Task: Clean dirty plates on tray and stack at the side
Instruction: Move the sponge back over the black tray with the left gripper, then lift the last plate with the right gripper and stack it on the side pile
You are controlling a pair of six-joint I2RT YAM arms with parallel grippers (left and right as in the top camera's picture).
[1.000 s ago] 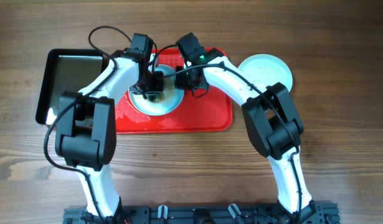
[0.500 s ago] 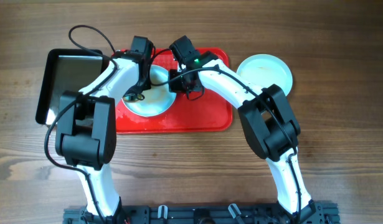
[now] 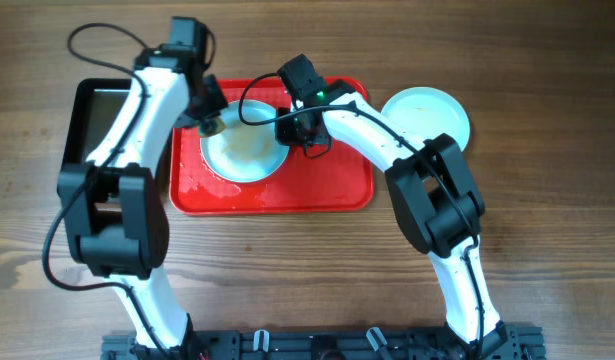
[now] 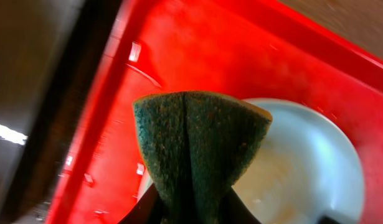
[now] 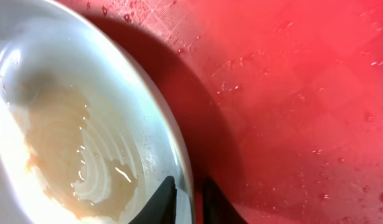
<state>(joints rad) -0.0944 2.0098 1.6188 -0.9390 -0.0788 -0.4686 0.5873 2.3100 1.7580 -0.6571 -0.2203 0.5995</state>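
Our left gripper [image 4: 190, 208] is clenched on a folded green sponge [image 4: 200, 143], which fills the lower middle of the left wrist view. It hangs over the left rim of the plate [image 4: 303, 168]. Whether it touches the plate we cannot tell. Our right gripper [image 5: 190, 200], at the bottom of the right wrist view, pinches the plate's right rim between its fingers and holds it on the wet tray [image 5: 291, 93].

From above, the plate sits left of centre on the tray, with the two arms on either side of it. A thin brownish, watery film lies across its well, so we judge it only partly wiped. A side plate [image 3: 424, 112] rests on the table [image 3: 547, 260] just off the tray's upper right corner and looks plain.

We judge the task well along, with this plate left to finish and carry over.

We count one tray, one sponge and one black pan [image 3: 102, 125] at the left. Two plates are plainly visible, and we cannot tell whether a third lies under the side plate.
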